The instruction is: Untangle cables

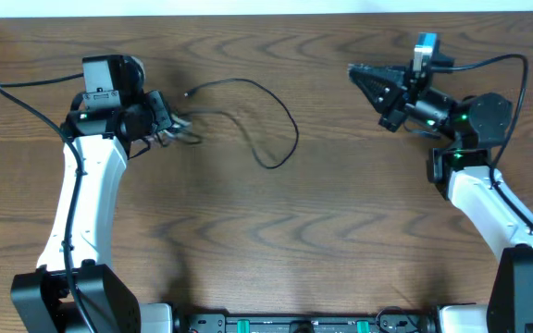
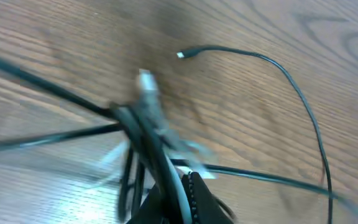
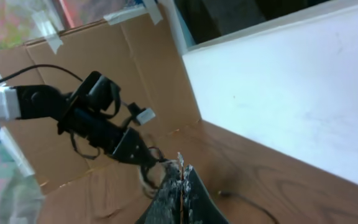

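My left gripper point(image 1: 167, 125) is at the left of the table, shut on a bunch of cables. In the left wrist view the jaws point(image 2: 180, 190) pinch the white cable point(image 2: 148, 99) together with strands of the black cable point(image 2: 303, 102); the view is blurred. The white cable point(image 1: 186, 135) shows only as a short piece at the jaws. The black cable point(image 1: 290, 125) runs right from the gripper in a loop on the table, its plug end point(image 1: 188, 93) lying free. My right gripper point(image 1: 357, 74) is raised at the far right, shut and empty point(image 3: 180, 169).
The wooden table point(image 1: 340, 231) has a white wall along its far edge point(image 3: 278, 93) and a cardboard panel point(image 3: 104, 56) at the left side. The left arm point(image 3: 86, 121) shows in the right wrist view.
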Robot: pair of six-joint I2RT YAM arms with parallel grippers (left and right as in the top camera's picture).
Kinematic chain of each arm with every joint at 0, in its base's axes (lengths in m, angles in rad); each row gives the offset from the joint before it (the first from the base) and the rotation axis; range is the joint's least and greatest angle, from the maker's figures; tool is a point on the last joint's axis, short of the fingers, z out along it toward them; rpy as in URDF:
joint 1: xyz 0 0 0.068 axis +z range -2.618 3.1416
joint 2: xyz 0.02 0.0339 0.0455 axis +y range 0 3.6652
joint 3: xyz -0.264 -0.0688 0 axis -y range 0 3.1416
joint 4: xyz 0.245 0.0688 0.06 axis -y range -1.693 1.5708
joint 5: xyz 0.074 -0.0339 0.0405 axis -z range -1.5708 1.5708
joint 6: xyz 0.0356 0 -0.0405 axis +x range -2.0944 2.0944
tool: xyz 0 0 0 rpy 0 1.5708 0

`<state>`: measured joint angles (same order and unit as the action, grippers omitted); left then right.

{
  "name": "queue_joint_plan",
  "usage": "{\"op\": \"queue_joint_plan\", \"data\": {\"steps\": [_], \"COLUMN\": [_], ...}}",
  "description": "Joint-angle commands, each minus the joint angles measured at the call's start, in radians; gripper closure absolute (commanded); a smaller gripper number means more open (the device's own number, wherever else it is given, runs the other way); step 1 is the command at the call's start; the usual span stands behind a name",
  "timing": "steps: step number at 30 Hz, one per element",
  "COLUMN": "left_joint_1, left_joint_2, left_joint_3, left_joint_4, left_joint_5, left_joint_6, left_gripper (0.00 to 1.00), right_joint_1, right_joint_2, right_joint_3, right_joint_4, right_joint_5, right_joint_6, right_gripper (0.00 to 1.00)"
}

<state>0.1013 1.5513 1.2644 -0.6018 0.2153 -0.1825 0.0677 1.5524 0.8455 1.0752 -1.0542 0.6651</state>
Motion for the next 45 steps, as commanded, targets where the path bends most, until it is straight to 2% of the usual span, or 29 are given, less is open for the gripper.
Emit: {"op": "queue_joint_plan", "data": {"steps": [1,6,7,8,10,12,17,23,29,30,32,43,45], "left_joint_1": [-0.002,-0.003,-0.003,-0.003,-0.008,-0.022,-0.087,-0.158,-0.170,-0.180,-0.195,-0.343,-0.358], "left_joint_2": [0.003,0.003,0.003,0.003,0.003,0.003,0.003,0.003,0.003,0.003,0.003,0.003,0.003], "left_joint_3": [0.002,0.002,0.002,0.002,0.002,0.002,0.002,0.002,0.002,0.002,0.002,0.002,0.002], "left_joint_4": [0.021,0.041,0.043,0.045,0.050,0.054,0.079,0.116,0.117,0.117,0.118,0.208,0.231], "left_joint_5": [0.176,0.328,0.352,0.381,0.449,0.469,0.474,0.472,0.474,0.475,0.482,0.484,0.484], "left_joint_6": [0.042,0.058,0.069,0.088,0.134,0.172,0.187,0.186,0.154,0.130,0.102,0.090,0.085], "left_gripper": [0.93,0.92,0.92,0.93,0.92,0.93,0.93,0.93,0.93,0.93,0.93,0.93,0.93], "right_joint_1": [-0.001,0.011,0.019,0.027,0.053,0.083,0.193,0.334,0.399,0.413,0.418,0.420,0.419], "right_joint_2": [-0.011,-0.011,-0.011,-0.011,-0.011,-0.011,-0.011,-0.011,-0.011,-0.011,-0.011,0.004,0.011], "right_joint_3": [0.011,0.011,0.011,0.011,0.011,0.011,0.011,0.011,0.010,0.010,0.010,0.010,0.010], "right_joint_4": [-0.034,-0.183,-0.218,-0.248,-0.315,-0.353,-0.487,-0.602,-0.729,-0.798,-0.849,-0.870,-0.880], "right_joint_5": [-0.100,-0.105,-0.105,-0.104,-0.100,-0.092,0.016,-0.010,0.022,0.139,0.227,0.241,0.246], "right_joint_6": [0.037,0.005,-0.019,-0.045,-0.114,-0.151,-0.291,-0.548,-0.713,-0.723,-0.724,-0.734,-0.734], "right_gripper": [0.98,0.54,0.39,0.29,0.12,0.01,0.01,0.01,0.01,0.01,0.01,0.02,0.11]}}
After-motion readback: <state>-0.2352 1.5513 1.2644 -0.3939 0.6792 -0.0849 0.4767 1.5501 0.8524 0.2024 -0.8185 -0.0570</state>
